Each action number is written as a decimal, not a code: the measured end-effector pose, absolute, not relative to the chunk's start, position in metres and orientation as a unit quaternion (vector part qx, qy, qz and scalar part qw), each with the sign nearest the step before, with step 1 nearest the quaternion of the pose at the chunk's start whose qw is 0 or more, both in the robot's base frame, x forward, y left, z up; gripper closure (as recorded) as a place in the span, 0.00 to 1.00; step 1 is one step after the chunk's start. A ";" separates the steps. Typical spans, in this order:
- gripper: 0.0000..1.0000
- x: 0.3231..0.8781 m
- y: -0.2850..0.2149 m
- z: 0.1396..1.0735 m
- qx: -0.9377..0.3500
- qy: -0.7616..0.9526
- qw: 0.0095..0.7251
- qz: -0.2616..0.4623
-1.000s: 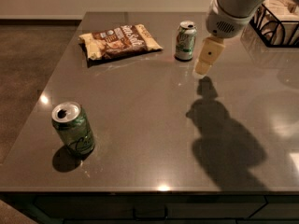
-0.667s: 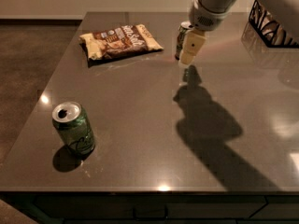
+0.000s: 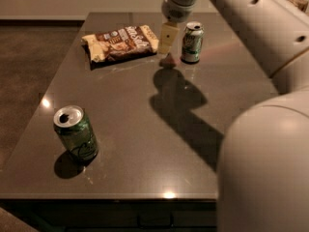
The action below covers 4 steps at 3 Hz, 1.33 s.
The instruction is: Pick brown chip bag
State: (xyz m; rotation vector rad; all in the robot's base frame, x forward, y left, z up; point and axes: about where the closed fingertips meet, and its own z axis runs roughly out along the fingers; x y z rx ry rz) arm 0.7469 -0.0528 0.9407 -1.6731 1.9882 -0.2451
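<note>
Jaws hang from the pale arm [image 3: 251,28] low over the far part of the bench [image 3: 145,144], between the brown chip bag [image 3: 120,42] and a green can [image 3: 192,42]. They are seen side-on, so I cannot tell whether they stand wide or narrow. Near the front left corner an opened green soda can [image 3: 76,133] stands upright. Farther back, toward the far left corner, the brown chip bag lies flat, apart from the jaws.

The brown chip bag [image 3: 120,42] lies flat at the table's [image 3: 125,115] far left, dark brown with white lettering and pale tan ends. The gripper [image 3: 167,38] hangs just beside its right end.
</note>
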 end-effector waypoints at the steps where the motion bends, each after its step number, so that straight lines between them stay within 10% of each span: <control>1: 0.00 0.772 -0.009 0.931 -0.642 0.716 0.260 -0.083; 4: 0.00 0.807 0.063 0.869 -0.684 0.697 0.204 -0.062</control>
